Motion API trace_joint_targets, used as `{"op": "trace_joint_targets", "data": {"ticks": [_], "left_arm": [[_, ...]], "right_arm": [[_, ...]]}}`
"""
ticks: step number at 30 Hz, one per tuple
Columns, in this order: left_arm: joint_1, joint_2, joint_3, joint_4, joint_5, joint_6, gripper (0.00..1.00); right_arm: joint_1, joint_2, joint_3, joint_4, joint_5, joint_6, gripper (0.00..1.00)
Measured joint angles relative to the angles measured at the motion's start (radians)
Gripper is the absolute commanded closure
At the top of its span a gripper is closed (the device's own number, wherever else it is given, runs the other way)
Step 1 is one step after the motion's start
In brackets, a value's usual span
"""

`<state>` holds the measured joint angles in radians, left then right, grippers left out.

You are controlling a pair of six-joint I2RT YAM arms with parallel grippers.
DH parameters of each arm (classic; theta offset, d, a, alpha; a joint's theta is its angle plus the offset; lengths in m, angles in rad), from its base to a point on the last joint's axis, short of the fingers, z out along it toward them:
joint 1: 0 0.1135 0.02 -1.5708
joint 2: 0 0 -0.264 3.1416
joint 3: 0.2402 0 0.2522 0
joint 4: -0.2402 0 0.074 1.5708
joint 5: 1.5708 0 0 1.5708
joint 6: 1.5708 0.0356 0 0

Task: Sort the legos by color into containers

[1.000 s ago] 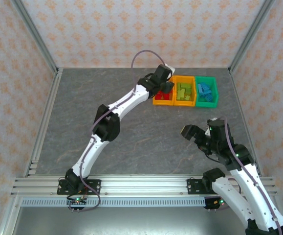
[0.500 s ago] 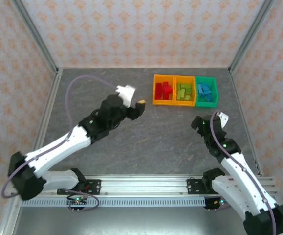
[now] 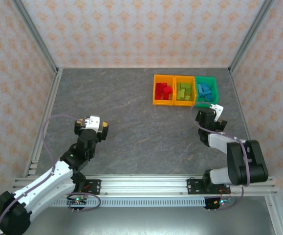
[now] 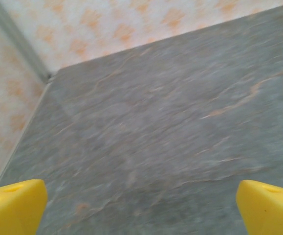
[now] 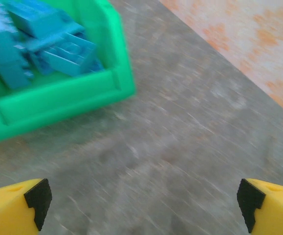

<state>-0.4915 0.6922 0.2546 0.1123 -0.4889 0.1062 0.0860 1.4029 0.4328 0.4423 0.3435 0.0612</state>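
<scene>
- Sitting in a row near the far right corner of the bench, three containers touch side by side: the left orange container, the middle orange container and the green container, which is nearest the right edge.
- The red legos lie in the left orange container, the lime green legos in the middle orange container, and the blue legos in the green container.
- The left tool is over the near left part of the bench, well apart from the containers.
- Seen from the left wrist, its yellow fingertips stand at the two lower corners of the view, spread wide, with bare grey bench between them and nothing in their grasp.
- The right tool is near the right edge, just on the near side of the green container.
- Seen from the right wrist, its fingertips, yellow with black pads, are likewise spread wide and hold nothing; bare bench lies between them.
- In that same view the green container lies ahead and to the left, apart from the fingertips, with blue legos piled inside; the picture is blurred, so single bricks cannot be counted.
- Patterned walls close in the bench on its far, left and right sides.
</scene>
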Motion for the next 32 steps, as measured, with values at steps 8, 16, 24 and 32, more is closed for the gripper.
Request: {"op": "trace_joint_targets", "data": {"ticks": [8, 16, 24, 32], "left_arm": [[0.369, 0.354, -0.039, 0.311, 0.183, -0.037, 0.0], [0.478, 0.827, 0.128, 0.585, 0.381, -0.096, 0.0], [0.459, 0.822, 0.155, 0.61, 0.423, -0.098, 0.0], [0.459, 0.822, 0.156, 0.61, 0.43, -0.098, 0.0]], "right_arm": [[-0.017, 0.13, -0.055, 0.301, -0.116, -0.067, 0.01], [-0.018, 0.128, -0.051, 0.343, -0.116, -0.068, 0.01], [-0.018, 0.128, -0.051, 0.344, -0.116, -0.068, 0.01], [-0.018, 0.128, -0.047, 0.345, -0.116, -0.068, 0.01]]}}
